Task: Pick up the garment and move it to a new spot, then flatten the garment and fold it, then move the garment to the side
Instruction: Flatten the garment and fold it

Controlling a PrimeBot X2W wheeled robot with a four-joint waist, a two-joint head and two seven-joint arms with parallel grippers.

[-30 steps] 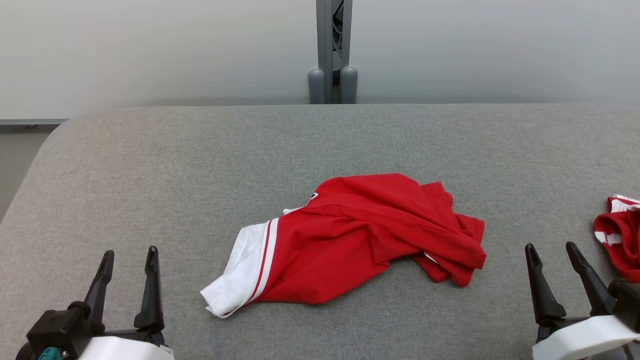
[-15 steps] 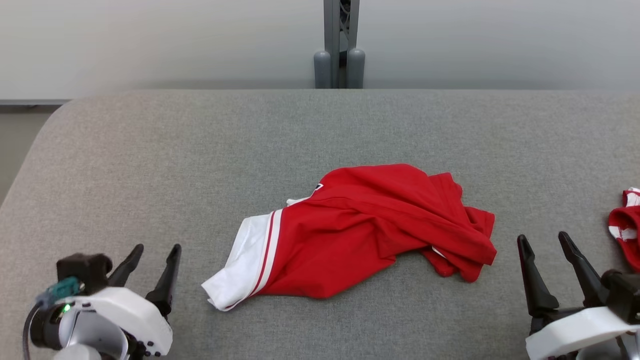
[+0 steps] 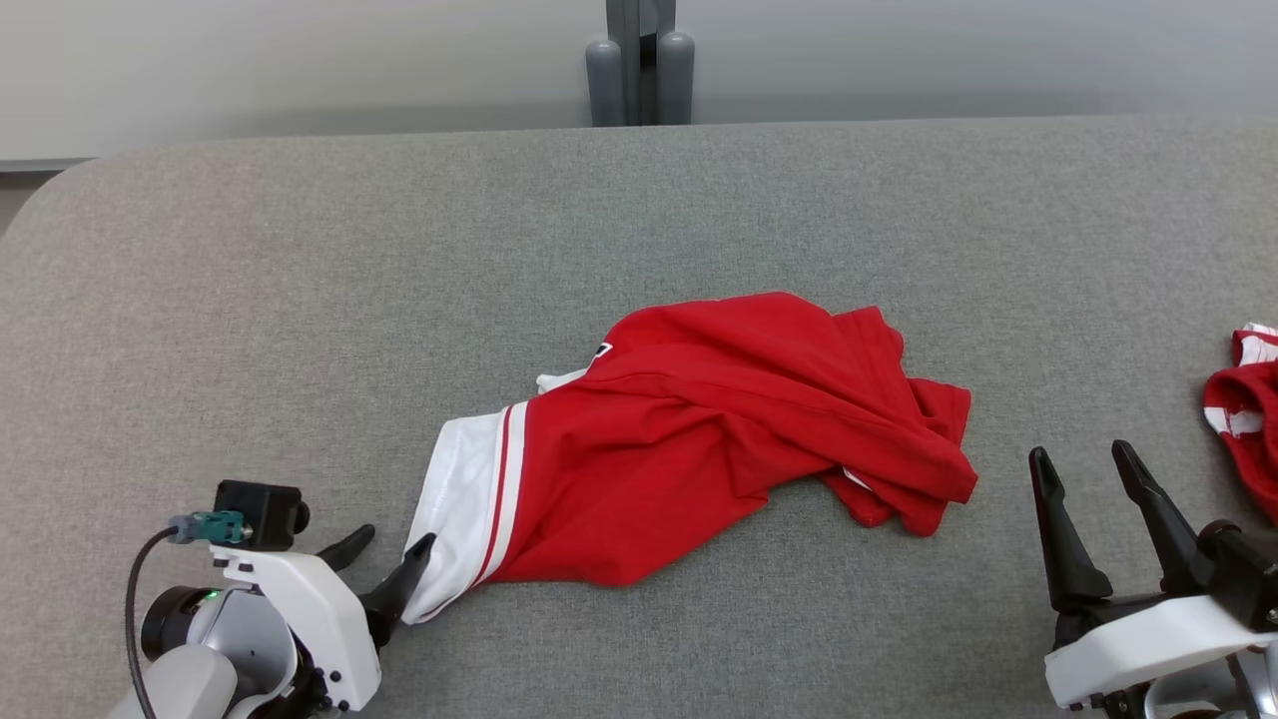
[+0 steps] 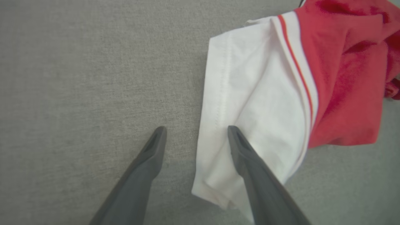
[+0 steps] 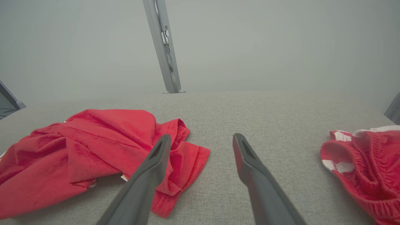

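Both pairs of jaws stand wide open and hold nothing. The left gripper noses into the near-left end of the garment, while the right gripper hangs apart from it over bare cloth at the right.

The grey cloth-covered table spans the scene, with a grey post at its far edge. The red jersey lies crumpled at the middle of it, its folds bunched toward the right. A second red-and-white garment sits well apart at the right edge.

The step in hand looks like the first pickup. In the left wrist view the left gripper straddles the outer edge of the white band, one finger over the white cloth and the other over the bare table.

A good grasp here likely means pressing low so the outer finger slides under the hem. The jaws should then close on the stitched edge, not on a loose single layer. The right gripper is raised and apart from the red corner nearest it. Taking that corner too would let the jersey lift evenly instead of trailing.

A small dark tag shows at the jersey's far edge, too small to read. No other writing or brand is legible.
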